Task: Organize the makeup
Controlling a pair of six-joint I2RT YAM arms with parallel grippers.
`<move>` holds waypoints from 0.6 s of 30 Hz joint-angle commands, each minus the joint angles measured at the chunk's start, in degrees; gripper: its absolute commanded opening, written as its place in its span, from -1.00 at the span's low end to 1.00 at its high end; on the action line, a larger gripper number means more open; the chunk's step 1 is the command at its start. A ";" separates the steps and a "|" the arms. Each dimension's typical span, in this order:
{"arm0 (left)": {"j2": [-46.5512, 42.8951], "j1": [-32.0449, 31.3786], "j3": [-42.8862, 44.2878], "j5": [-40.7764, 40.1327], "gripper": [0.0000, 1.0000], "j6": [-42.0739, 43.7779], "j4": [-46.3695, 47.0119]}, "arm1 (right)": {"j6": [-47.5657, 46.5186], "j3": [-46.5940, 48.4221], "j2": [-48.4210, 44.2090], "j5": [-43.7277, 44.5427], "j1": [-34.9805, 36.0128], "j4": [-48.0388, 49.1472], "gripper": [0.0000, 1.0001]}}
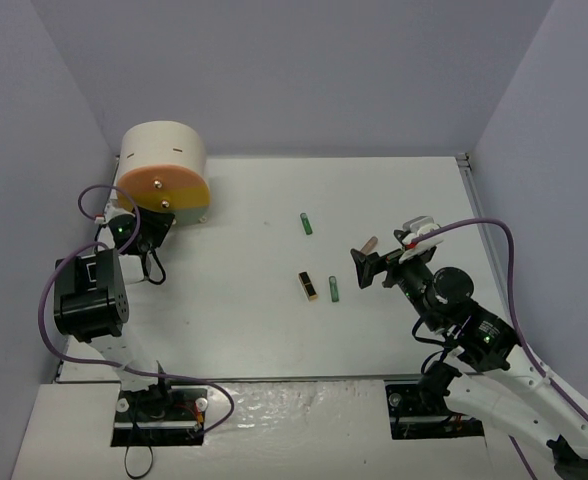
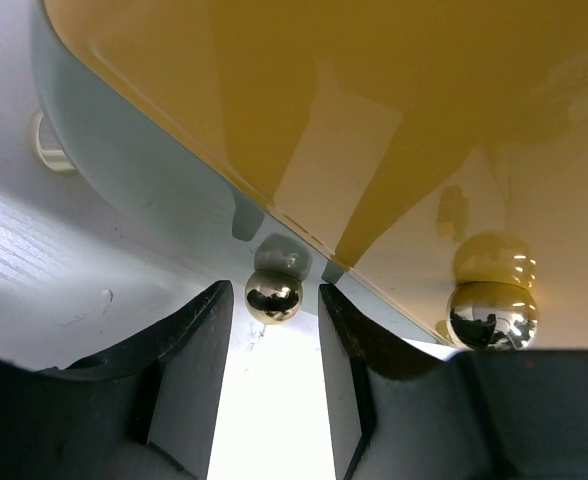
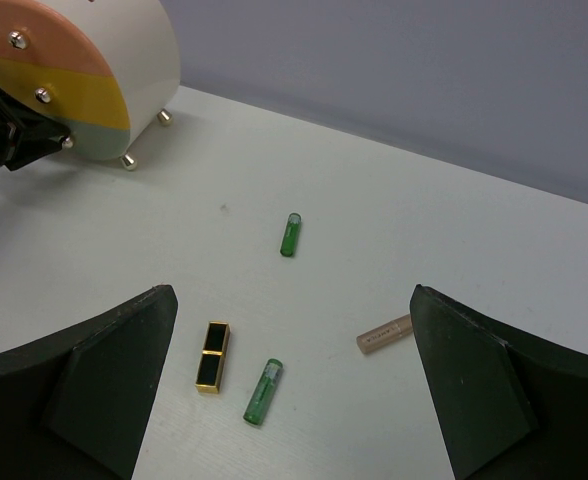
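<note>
The cream drum box (image 1: 162, 152) stands on the counter (image 1: 244, 330). At its front, the left hand (image 2: 275, 300) is narrow, its jaws on either side of a small gold knob (image 2: 273, 295) on the box's lowest, pale drawer (image 2: 154, 190), with a slim gap on each side. Well right of the box lie a green tube (image 1: 305, 224), a gold-black tube (image 1: 308, 286), a second green tube (image 1: 334, 290) and a tan tube (image 1: 370, 243). Farthest from the box, the right hand (image 3: 289, 300) hangs wide, holding nothing.
</note>
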 commanded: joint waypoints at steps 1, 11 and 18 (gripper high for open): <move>-0.58 -0.61 3.58 0.60 -0.29 0.08 6.18 | -0.28 0.48 0.83 -0.14 0.40 5.02 1.00; -0.40 -0.98 3.58 0.44 -0.33 -0.37 6.80 | -0.28 0.39 1.02 -0.12 0.40 4.96 1.00; -0.63 -0.98 3.14 0.44 -0.69 -0.80 6.91 | -0.28 0.45 1.10 -0.03 0.40 5.04 1.00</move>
